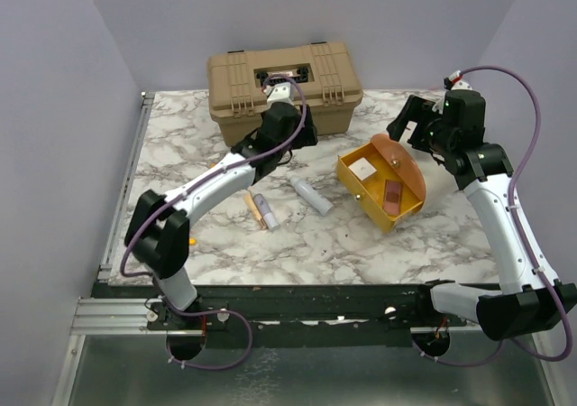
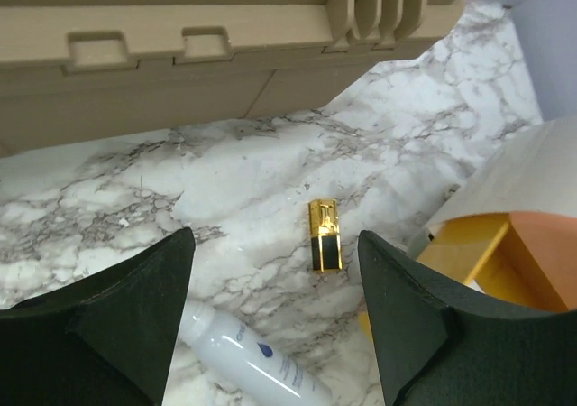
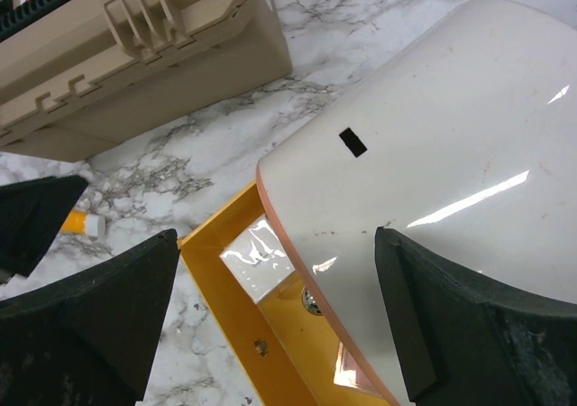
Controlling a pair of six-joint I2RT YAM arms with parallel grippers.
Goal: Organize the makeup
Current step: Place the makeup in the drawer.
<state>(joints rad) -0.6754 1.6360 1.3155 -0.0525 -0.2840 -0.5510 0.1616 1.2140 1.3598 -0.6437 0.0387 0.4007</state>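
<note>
Just short of the ribbed tan plastic case (image 2: 180, 45), the small gold-and-black lipstick (image 2: 325, 236) lies between the tips of the left gripper (image 2: 273, 253), which is spread and empty; its long axis points toward that case.

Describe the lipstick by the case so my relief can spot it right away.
Find the tan case at the back of the marble table. On the marble just in front of it, below the open left gripper, lies a short lipstick. It alone is shiny gold and black; the white tube beside it is longer and pale.
</note>
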